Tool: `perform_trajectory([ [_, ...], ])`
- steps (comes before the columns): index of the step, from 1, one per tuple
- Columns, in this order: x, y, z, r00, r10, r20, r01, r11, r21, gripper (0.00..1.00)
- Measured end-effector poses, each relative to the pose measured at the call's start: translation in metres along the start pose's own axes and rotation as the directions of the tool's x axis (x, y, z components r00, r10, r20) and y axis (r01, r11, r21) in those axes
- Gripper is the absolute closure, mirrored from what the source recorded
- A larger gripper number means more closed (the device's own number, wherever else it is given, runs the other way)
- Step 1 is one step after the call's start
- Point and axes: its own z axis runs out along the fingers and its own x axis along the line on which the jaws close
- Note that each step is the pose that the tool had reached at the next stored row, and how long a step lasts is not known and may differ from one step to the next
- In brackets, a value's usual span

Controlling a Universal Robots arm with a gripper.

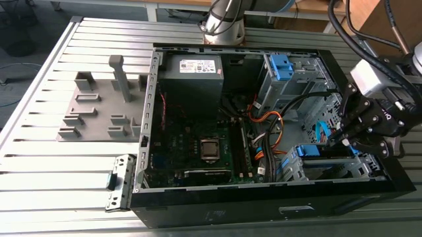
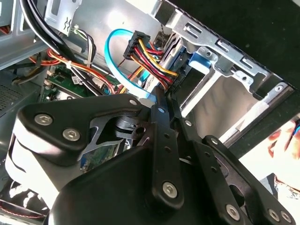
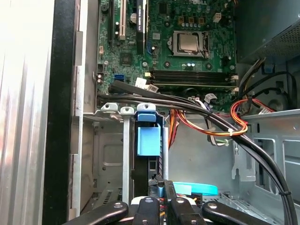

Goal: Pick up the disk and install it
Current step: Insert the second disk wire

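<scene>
Now: black jointed-link gripper (image 1: 339, 139), slim fingertips (image 2: 161, 104) closed together, just beside disk (image 3: 146, 139). Disk sits edge-on in perforated grey metal drive cage (image 3: 108, 154), glossy blue plastic carrier tab showing. Cage in corner of open black case (image 1: 231, 213) toward tabletop's near edge, exterior view's right. Light-blue flat cable (image 2: 110, 56) and red-yellow wire bundle (image 2: 150, 54) close by. Ribbed aluminium tabletop (image 1: 66, 168).
</scene>
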Motion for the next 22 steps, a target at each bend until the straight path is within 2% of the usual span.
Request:
perform_trajectory([
  [11, 0.0002, -0.0009, 0.0026, 1.0000, 0.000, 0.0000, 0.000, 1.0000, -0.0001, 0.84],
  [12, 0.0002, -0.0009, 0.0024, 1.0000, 0.000, 0.0004, 0.000, 1.0000, 0.0000, 0.84],
  [13, -0.0001, -0.0005, -0.0009, 1.0000, 0.000, 0.0001, 0.000, 1.0000, 0.0000, 0.84],
  [17, 0.0005, -0.0005, -0.0012, 1.0000, 0.000, 0.0000, 0.000, 1.0000, 0.0000, 0.84],
  [22, 0.0018, -0.0008, 0.0016, 1.0000, 0.000, 0.0001, 0.000, 1.0000, -0.0008, 0.84],
])
